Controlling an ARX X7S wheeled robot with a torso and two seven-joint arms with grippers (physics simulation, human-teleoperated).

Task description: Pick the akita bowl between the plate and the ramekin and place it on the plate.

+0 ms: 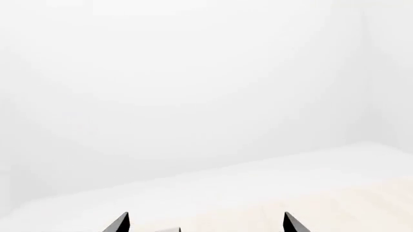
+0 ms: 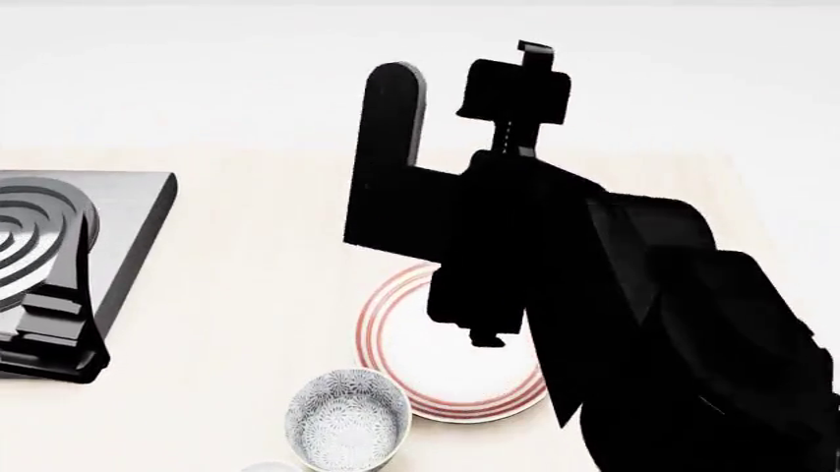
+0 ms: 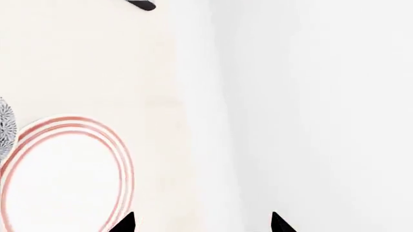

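Observation:
The akita bowl (image 2: 348, 425), speckled grey and white, stands on the pale table just left of the plate (image 2: 434, 369), a white plate with red rings. Only a white sliver of the ramekin (image 2: 268, 466) shows at the bottom edge, left of the bowl. My black right arm (image 2: 552, 256) hangs over the plate and hides its right part. In the right wrist view the right gripper (image 3: 201, 223) is open and empty, with the plate (image 3: 61, 183) beside it and the bowl's rim (image 3: 5, 128) at the picture's edge. The left gripper (image 1: 205, 223) is open, facing a white wall.
A dark grey stove plate (image 2: 125, 211) with a ringed burner sits at the left of the table. My grey left gripper is in front of its near corner. The white wall runs behind the table's far edge.

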